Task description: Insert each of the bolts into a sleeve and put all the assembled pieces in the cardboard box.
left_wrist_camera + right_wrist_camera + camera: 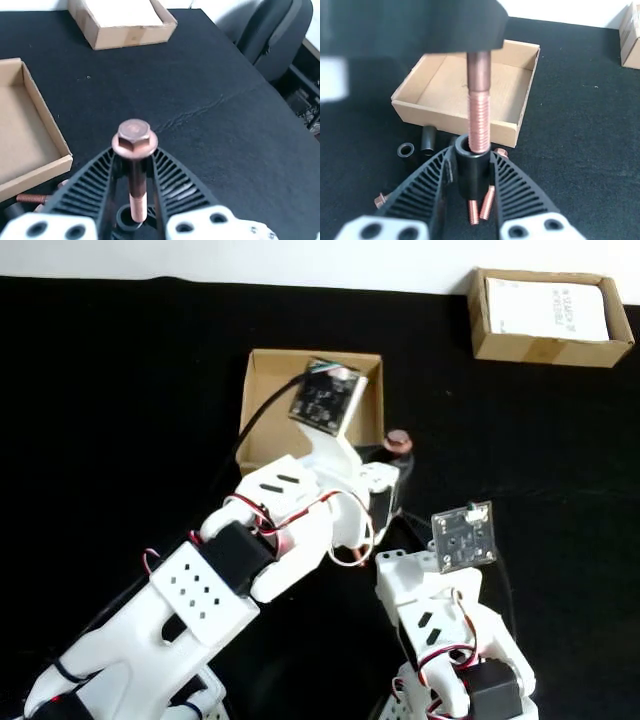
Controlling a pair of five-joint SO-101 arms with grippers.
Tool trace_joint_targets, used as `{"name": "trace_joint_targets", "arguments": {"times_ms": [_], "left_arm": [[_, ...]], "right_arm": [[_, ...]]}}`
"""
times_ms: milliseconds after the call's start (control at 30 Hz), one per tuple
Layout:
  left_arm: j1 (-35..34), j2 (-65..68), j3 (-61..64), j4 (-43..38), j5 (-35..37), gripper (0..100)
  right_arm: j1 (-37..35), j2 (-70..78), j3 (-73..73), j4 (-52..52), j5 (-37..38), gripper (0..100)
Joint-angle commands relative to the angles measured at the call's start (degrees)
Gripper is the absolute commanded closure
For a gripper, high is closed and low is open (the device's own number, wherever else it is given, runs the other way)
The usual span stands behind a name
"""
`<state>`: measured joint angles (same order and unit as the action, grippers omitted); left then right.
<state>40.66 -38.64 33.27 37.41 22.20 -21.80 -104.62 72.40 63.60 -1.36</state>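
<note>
My left gripper [134, 161] is shut on a copper bolt [135, 140], held upright with its hex head up. In the high view the bolt's head [398, 441] shows just right of the open cardboard box [262, 430]. My right gripper [471, 161] is shut on a black sleeve [470, 172], upright right below the bolt. The bolt's threaded end [479, 125] is just above the sleeve's mouth. From the left wrist, the sleeve [126, 218] shows under the bolt's tip. The cardboard box [415, 107] lies just behind, with nothing visible inside.
Loose black sleeves [406, 149] [428, 139] and copper bolts [485, 202] [380, 200] lie on the black table in front of the box. A second cardboard box [545, 348] holding white paper stands at the far right. A chair [280, 35] stands beyond the table edge.
</note>
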Motion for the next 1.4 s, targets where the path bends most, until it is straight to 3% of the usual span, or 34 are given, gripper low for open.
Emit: {"name": "trace_joint_targets", "arguments": {"times_ms": [0,500,633,767,833,1167,1300,1367], "left_arm": [[0.57,-0.31,0.75,-0.88,0.00,99],[1.10,-0.31,0.84,-0.44,-0.18,99],[1.71,-0.31,-0.48,6.68,-1.76,90],[3.65,-0.31,-3.82,19.87,-2.11,75],[4.18,-0.31,-5.14,24.09,-2.20,74],[3.30,-8.92,-10.77,32.97,-2.29,88],[0.04,-17.01,-10.68,32.44,-6.42,99],[-2.95,-20.35,-10.59,32.44,-8.44,99]], "right_arm": [[-0.22,-0.22,-0.57,-2.15,0.18,99.1],[-0.13,-0.22,0.75,-5.05,0.18,99.1],[-0.13,-0.22,1.19,-5.05,0.18,99.1],[-0.04,-0.22,1.27,-5.05,0.18,99.1],[1.27,-0.22,1.36,-5.85,0.18,99.1],[5.93,-0.04,0.92,-8.22,-0.26,99.1],[5.85,1.63,-1.71,-7.87,-5.19,99.1],[5.85,6.20,-6.64,-7.87,-7.91,99.1]]}}
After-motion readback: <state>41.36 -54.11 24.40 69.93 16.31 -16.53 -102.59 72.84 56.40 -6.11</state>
